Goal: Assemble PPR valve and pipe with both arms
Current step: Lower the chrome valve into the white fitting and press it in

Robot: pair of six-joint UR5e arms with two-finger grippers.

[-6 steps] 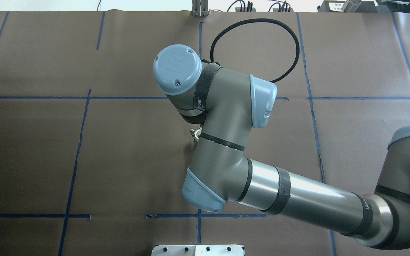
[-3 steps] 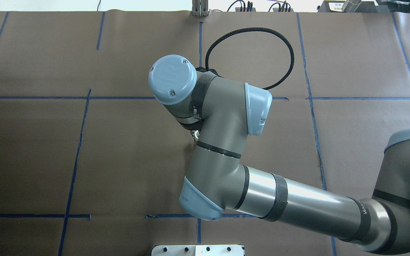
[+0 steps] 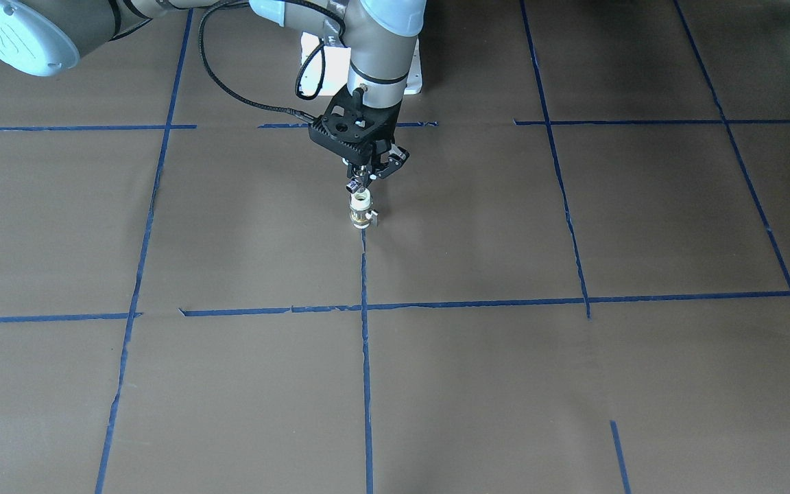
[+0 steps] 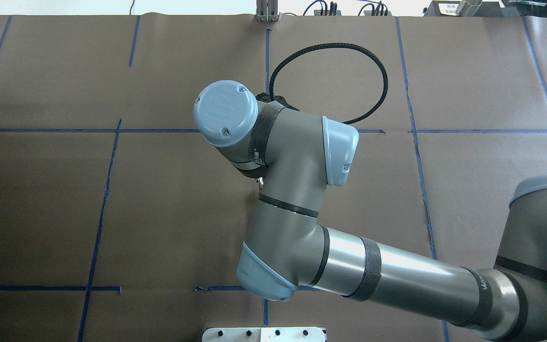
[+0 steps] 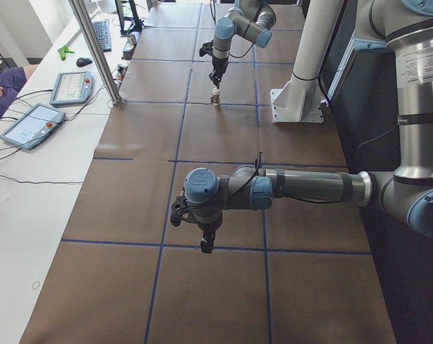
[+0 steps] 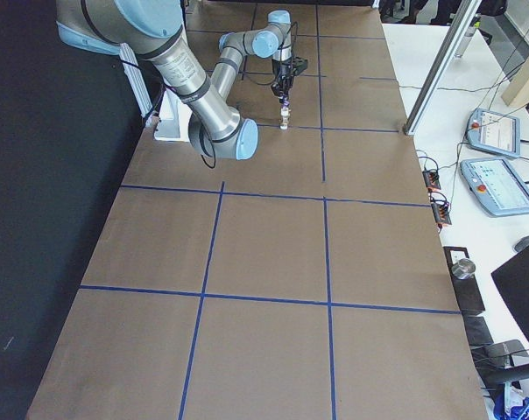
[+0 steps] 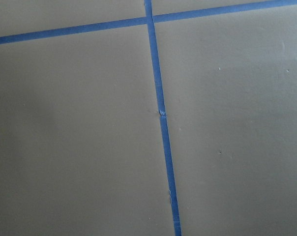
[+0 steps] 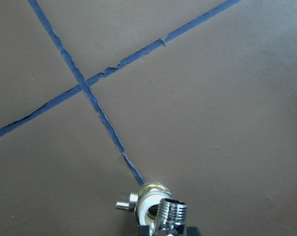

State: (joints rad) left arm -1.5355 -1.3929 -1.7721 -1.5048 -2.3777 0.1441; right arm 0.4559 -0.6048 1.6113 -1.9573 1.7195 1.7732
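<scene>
The PPR valve (image 3: 361, 211) stands upright on the brown table at a blue tape line, its side knob low on one side. My right gripper (image 3: 361, 181) hangs straight above it, shut on the small chrome pipe (image 3: 356, 185). The pipe sits at the valve's upper white socket; I cannot tell whether it is seated. The right wrist view shows the pipe (image 8: 172, 212) over the valve (image 8: 147, 200). In the overhead view the arm hides all but a sliver of the valve (image 4: 260, 181). My left gripper (image 5: 204, 246) hovers far off over bare table; I cannot tell whether it is open or shut.
Blue tape lines grid the brown paper cover. The robot's white base plate (image 3: 319, 68) lies behind the valve. A black cable loop (image 4: 382, 71) arcs off the right wrist. A metal post (image 5: 94, 50) and control pendants (image 5: 69, 87) stand at the operators' side.
My right wrist has shifted left and toward the robot in the overhead view. It now covers most of the valve, which showed more a second ago.
</scene>
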